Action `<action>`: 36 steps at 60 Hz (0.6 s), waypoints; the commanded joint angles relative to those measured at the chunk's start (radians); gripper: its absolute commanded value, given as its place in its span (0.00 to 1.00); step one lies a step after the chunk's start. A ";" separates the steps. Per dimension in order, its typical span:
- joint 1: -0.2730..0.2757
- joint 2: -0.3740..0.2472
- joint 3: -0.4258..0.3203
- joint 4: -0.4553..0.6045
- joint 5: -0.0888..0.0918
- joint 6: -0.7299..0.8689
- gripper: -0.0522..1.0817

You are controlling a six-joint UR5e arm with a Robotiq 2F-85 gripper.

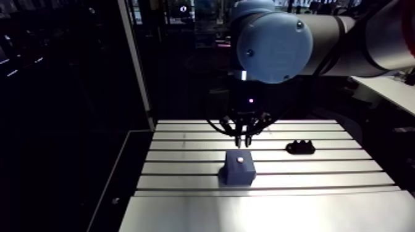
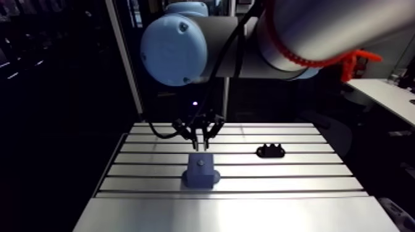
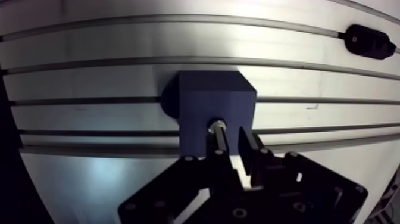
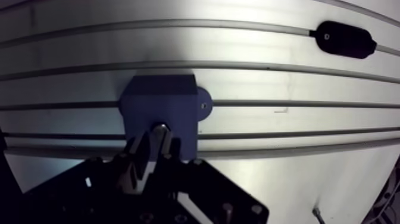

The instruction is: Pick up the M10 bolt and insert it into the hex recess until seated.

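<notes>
1. The gripper is hanging straight down from the wrist, just above the top face of a dark blue block.
2. Its two fingers are standing a narrow gap apart. Nothing is pressed between them, and the blue of the block is showing through the gap.
3. The M10 bolt is sitting in the top face of the block, and only its small bright round end is showing. In the wrist view it is lying just ahead of the fingertips, closer to one finger than the other. In the arm view it is appearing as a pale dot in the middle of the block's top, directly under the gripper.
4. The block is resting upright on the slotted aluminium table, straddling one of the slots. A rounded tab with a small hole is sticking out at its foot.
5. A small black part with a lumpy outline is lying flat on the table, well apart from the block, over a slot farther from the gripper.
</notes>
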 commanded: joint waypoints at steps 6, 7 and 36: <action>0.001 0.000 0.029 -0.050 0.014 -0.001 0.98; 0.000 0.000 0.030 -0.050 0.020 -0.001 0.98; -0.005 0.000 0.045 -0.047 0.038 -0.025 0.98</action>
